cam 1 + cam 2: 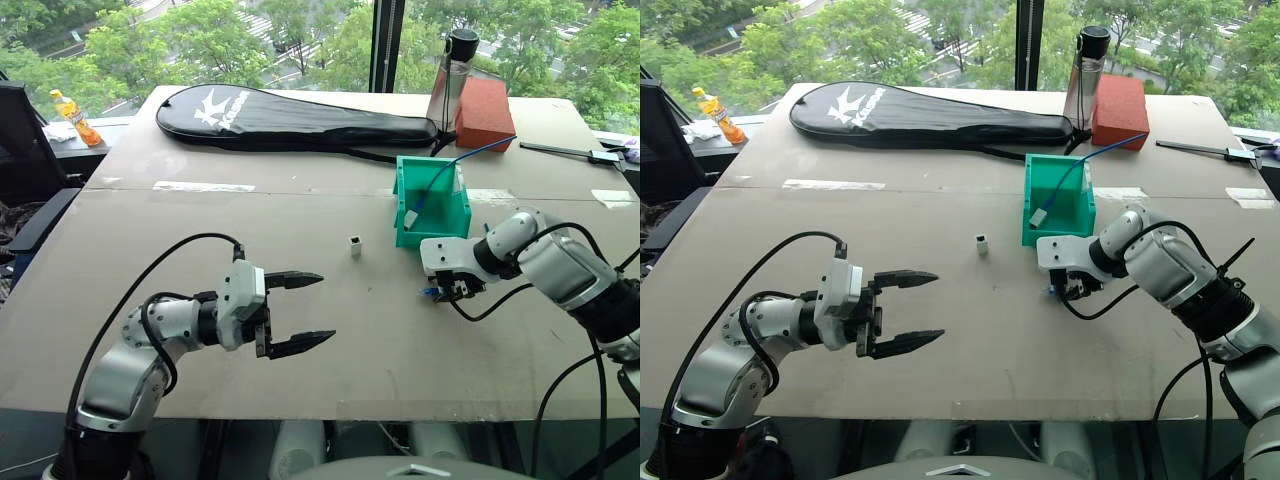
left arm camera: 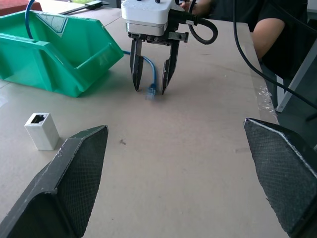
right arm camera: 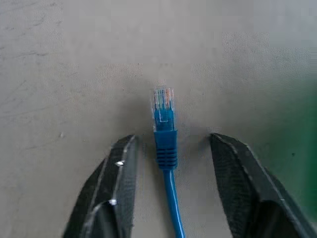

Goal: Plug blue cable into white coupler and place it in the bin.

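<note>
At centre right, the right gripper [image 1: 447,291] stands released astride the blue cable [image 3: 164,134] plug, while the left gripper [image 1: 297,312] gapes lower left.

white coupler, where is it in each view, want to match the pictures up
Left eye view: the white coupler stands alone on the table, just left of the green bin.
Right eye view: same spot, left of the bin.
Left wrist view: at the left edge, dark socket facing up, in front of the bin.
Right wrist view: not in it.
Shared landmark: the green bin.
</note>
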